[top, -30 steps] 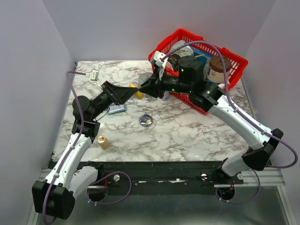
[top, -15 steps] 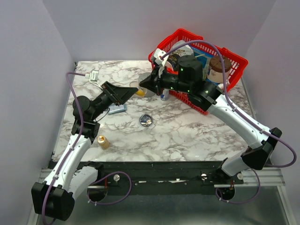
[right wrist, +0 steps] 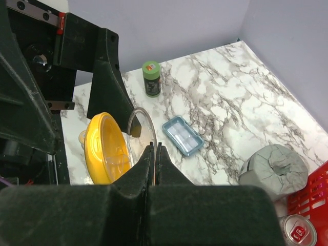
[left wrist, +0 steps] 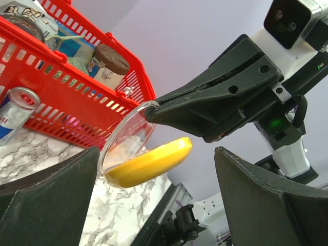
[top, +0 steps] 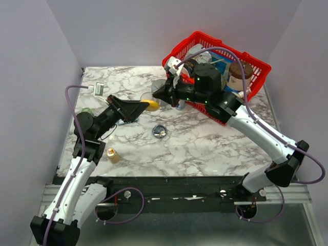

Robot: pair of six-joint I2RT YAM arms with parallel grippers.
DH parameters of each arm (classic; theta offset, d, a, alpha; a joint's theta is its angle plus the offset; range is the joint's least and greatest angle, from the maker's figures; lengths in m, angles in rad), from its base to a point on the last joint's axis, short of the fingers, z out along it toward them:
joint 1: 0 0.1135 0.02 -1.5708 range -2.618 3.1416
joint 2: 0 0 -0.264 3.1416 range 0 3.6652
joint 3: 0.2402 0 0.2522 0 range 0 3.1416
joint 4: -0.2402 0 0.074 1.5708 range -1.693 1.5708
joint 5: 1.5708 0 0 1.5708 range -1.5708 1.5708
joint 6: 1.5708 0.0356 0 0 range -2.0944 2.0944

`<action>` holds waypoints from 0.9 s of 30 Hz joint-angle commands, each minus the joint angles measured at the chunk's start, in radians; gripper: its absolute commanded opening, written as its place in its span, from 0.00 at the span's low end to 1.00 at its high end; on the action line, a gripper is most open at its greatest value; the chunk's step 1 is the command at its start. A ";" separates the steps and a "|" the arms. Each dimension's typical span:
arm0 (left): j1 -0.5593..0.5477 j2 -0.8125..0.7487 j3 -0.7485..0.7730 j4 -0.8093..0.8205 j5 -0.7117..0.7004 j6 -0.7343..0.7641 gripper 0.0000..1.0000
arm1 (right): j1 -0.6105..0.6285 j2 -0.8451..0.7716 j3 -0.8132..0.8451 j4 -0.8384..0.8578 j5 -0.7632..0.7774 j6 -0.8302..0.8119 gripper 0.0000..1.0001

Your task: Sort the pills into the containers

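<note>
Both arms are built alike. The left arm (top: 77,171) and the right arm (top: 266,136) have glossy white shells on the long links and chunky matt black housings at the joints. A thin purple cable (top: 70,110) runs in loose loops along each one, with more purple loops down by the black mounting rail (top: 169,187). Small green lights (top: 197,78) glow on the right arm's black wrist block, and a white camera box (left wrist: 294,20) with two dark lenses is fixed there too. The fingers (left wrist: 46,197) are plain black wedges. Round screw holes (left wrist: 229,89) show on the right pair.
</note>
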 commanded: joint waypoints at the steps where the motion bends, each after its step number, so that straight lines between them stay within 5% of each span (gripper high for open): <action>1: -0.004 -0.073 -0.022 -0.117 -0.043 0.084 0.99 | -0.014 -0.033 -0.036 -0.005 0.059 -0.058 0.00; 8: -0.001 -0.117 -0.005 -0.315 -0.098 0.251 0.99 | -0.015 -0.114 -0.221 0.041 0.125 -0.220 0.01; 13: -0.004 -0.063 -0.042 -0.240 -0.042 0.202 0.95 | -0.015 -0.175 -0.394 0.067 0.158 -0.313 0.00; 17: -0.015 0.069 -0.093 0.002 0.069 0.066 0.66 | -0.014 -0.217 -0.544 0.144 0.253 -0.378 0.01; 23: -0.182 0.262 -0.122 0.225 0.049 0.000 0.40 | -0.015 -0.235 -0.652 0.231 0.309 -0.376 0.01; 27: -0.246 0.364 -0.114 0.305 0.020 -0.027 0.31 | -0.014 -0.235 -0.660 0.250 0.321 -0.358 0.00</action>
